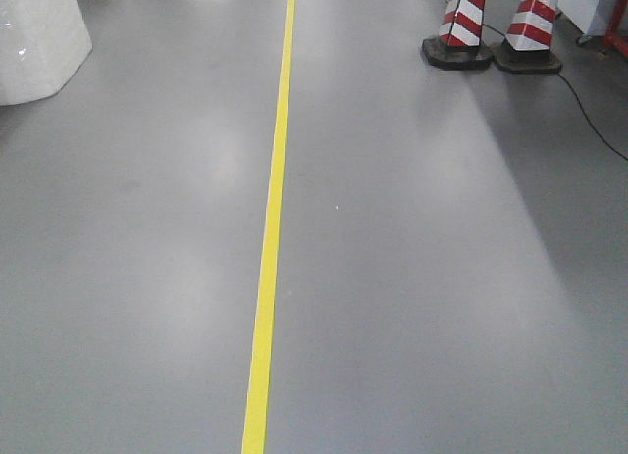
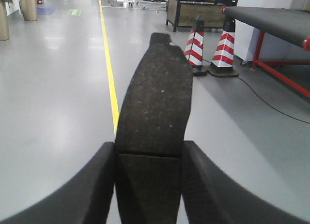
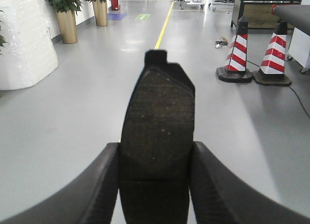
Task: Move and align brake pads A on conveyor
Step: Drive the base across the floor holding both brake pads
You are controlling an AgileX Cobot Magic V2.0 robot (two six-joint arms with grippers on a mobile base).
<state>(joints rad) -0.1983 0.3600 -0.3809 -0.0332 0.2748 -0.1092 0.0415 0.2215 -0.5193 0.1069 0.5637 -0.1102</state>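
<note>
My left gripper [image 2: 149, 151] is shut on a dark grey brake pad [image 2: 155, 103] that sticks out forward above the grey floor, its centre groove level with the fingertips. My right gripper [image 3: 156, 151] is shut on another brake pad [image 3: 159, 117], held the same way. The conveyor [image 2: 276, 18], a dark belt on a red frame, shows at the upper right of the left wrist view, some way off; a corner of the conveyor [image 3: 293, 11] also appears in the right wrist view. Neither gripper shows in the front view.
A yellow floor line [image 1: 273, 219] runs ahead. Two red-and-white cones [image 1: 461, 27] stand at the right with a black cable [image 1: 589, 116] trailing from them. A white wrapped object [image 1: 34, 37] sits at the left. Potted plants [image 3: 65, 16] line the left wall.
</note>
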